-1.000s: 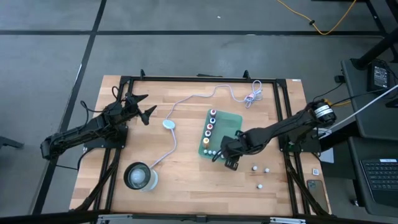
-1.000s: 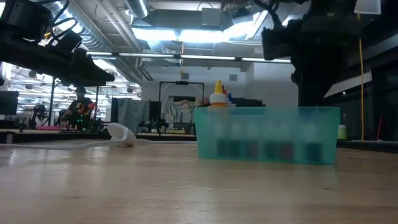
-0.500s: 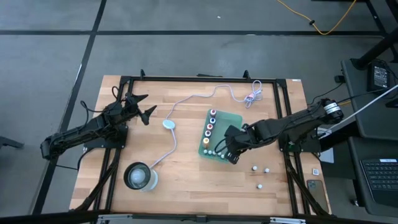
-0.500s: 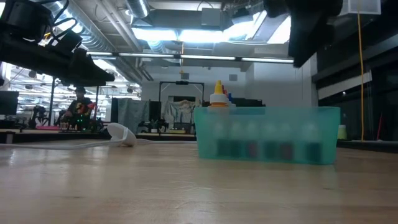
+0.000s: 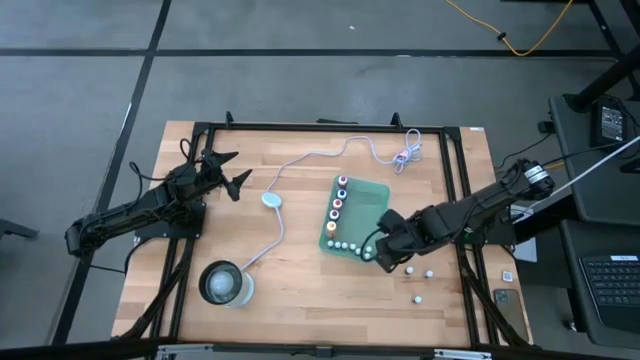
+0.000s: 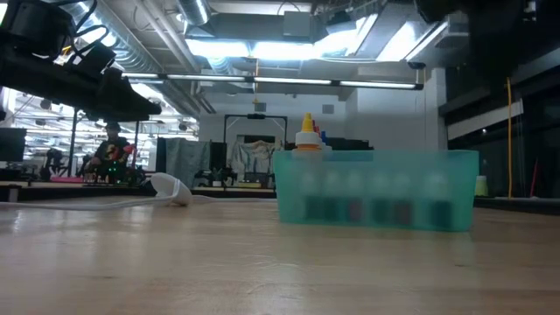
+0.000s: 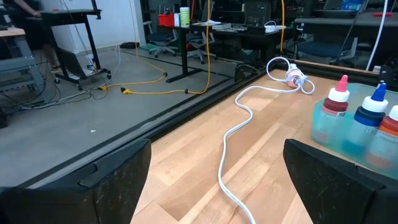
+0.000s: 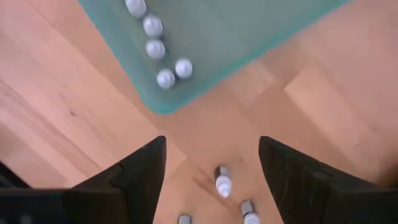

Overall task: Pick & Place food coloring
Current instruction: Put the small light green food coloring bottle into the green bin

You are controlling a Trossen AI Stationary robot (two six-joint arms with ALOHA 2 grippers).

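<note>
The green tray (image 5: 368, 203) holds a row of coloured-cap food coloring bottles (image 5: 337, 204) and a row of white-capped ones (image 5: 345, 244) along its near edge. Three loose white bottles (image 5: 409, 270) stand on the wood to the tray's near right; they also show in the right wrist view (image 8: 222, 180). My right gripper (image 5: 388, 260) is open and empty, raised over the wood between the tray's near right corner (image 8: 163, 102) and the loose bottles, its fingers (image 8: 140, 177) pointing down. My left gripper (image 5: 230, 172) waits open at the far left; in its wrist view (image 7: 217, 186) nothing is between its fingers.
A pale-blue puck (image 5: 271, 199) lies on a white cable (image 5: 300, 160) that runs from a coil (image 5: 405, 155) at the far edge to a round glass container (image 5: 225, 285) at the near left. Bare wood lies near the front edge.
My right gripper has risen from the tray's near right corner, leaving the low view, and has moved toward the table's right edge and the loose white bottles. The tray and its bottles have stayed in place.
</note>
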